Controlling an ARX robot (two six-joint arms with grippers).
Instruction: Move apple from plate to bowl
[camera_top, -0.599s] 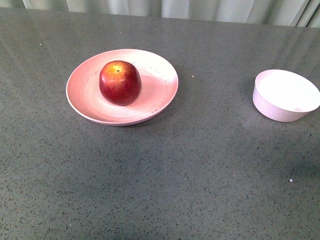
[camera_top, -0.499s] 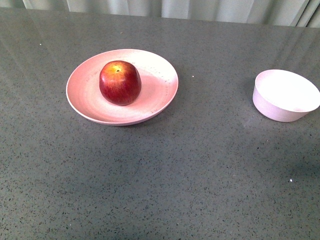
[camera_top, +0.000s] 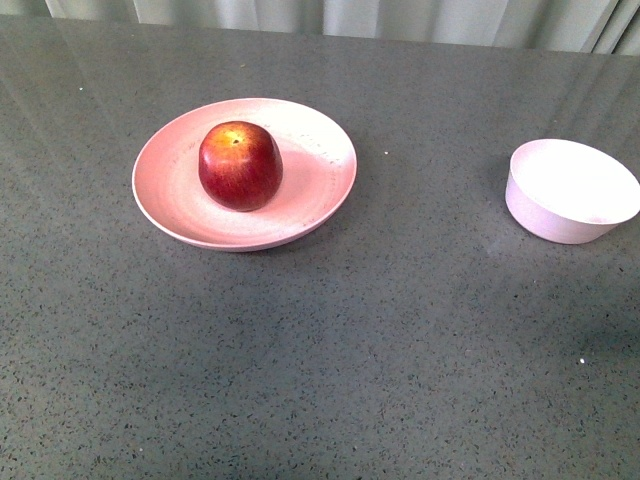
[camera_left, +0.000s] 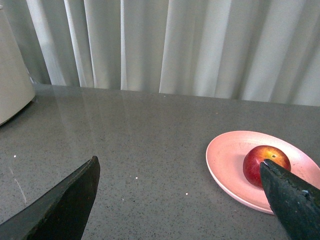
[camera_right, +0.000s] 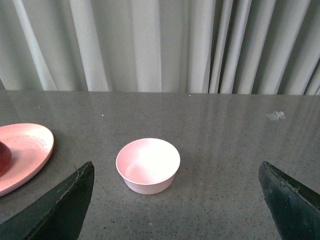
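Nothing has moved since the earlier front frames: apple, plate and bowl lie exactly where they were, and neither arm shows in that view.

In the front view the apple (camera_top: 240, 165) sits upright on the plate (camera_top: 325, 170), left of centre in the upper half of the frame, with its yellow-orange patch facing up. It rests slightly toward the plate's left half. The bowl (camera_top: 572, 192) stands at the right edge of the frame, well apart from the plate, and holds nothing. Both rest on the grey speckled table (camera_top: 350, 350); a pale curtain (camera_top: 400, 15) runs along the top edge.

The left wrist view shows the left gripper (camera_left: 179, 161) with its dark fingers (camera_left: 65, 210) spread wide, gripping nothing. One fingertip overlaps the apple (camera_left: 260, 162) in the picture, though the gripper is apart from it.

The right wrist view shows the right gripper (camera_right: 176, 164) likewise spread wide, its fingers (camera_right: 295, 200) bare. The bowl (camera_right: 148, 165) sits between them on the table, untouched, with the plate's rim (camera_right: 30, 150) off to one side.
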